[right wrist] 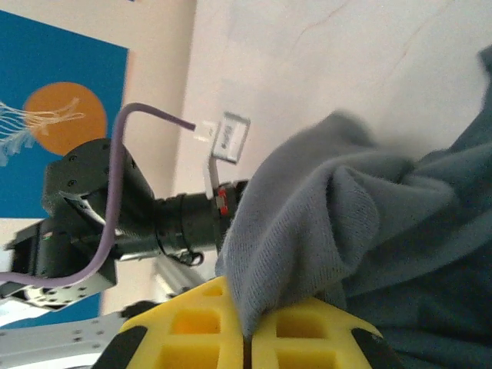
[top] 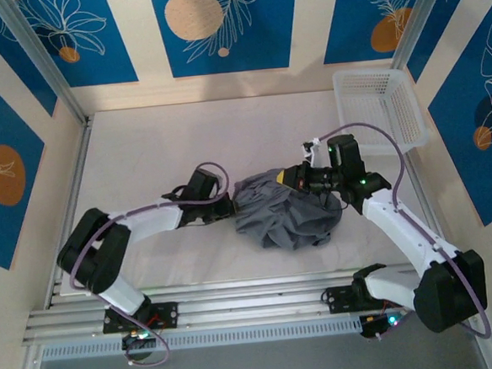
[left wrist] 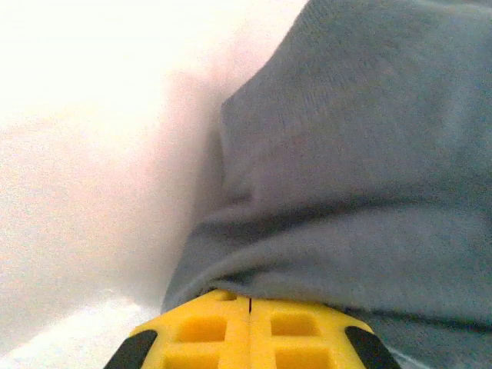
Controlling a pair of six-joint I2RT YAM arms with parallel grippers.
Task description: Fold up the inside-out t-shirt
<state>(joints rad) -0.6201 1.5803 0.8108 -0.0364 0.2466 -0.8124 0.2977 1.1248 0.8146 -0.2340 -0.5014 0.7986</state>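
The plain slate-grey t-shirt (top: 286, 214) lies between the yellow-and-black left claw (left wrist: 250, 304) and right claw (right wrist: 247, 338). The counter (top: 167, 148) is white. Beyond the right claw are a white latticed basket (top: 380, 107) and blue wall panels (top: 218, 26) with orange discs.

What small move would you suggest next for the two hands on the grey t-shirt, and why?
Probably lift both slightly and draw them apart: the left hand and right hand are each shut on cloth of the t-shirt, which lies bunched on the table and needs spreading first.
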